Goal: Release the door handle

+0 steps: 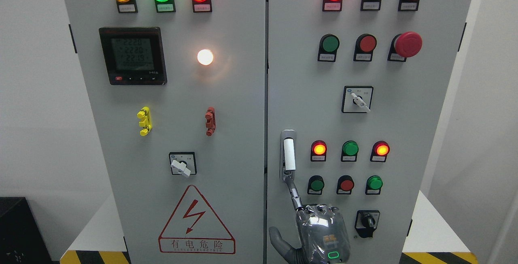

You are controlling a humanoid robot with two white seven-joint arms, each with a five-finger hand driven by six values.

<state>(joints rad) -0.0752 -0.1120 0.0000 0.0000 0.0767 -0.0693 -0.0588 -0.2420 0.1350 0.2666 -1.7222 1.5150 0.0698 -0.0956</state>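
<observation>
The door handle [289,154] is a white and chrome vertical lever near the left edge of the right cabinet door [425,134]. It lies flat in its recess. My right hand [301,219] comes up from the bottom edge, back of the hand toward me. Its index finger [294,193] points up and its tip reaches the handle's lower end. The thumb [278,237] is spread to the left. The hand grips nothing. The left arm is out of view.
The right door carries indicator lamps, push buttons, a red emergency stop [408,44] and a black rotary switch [367,222] just right of my hand. The left door [170,134] has a meter, lamps, a selector switch and a warning triangle. Both doors look closed.
</observation>
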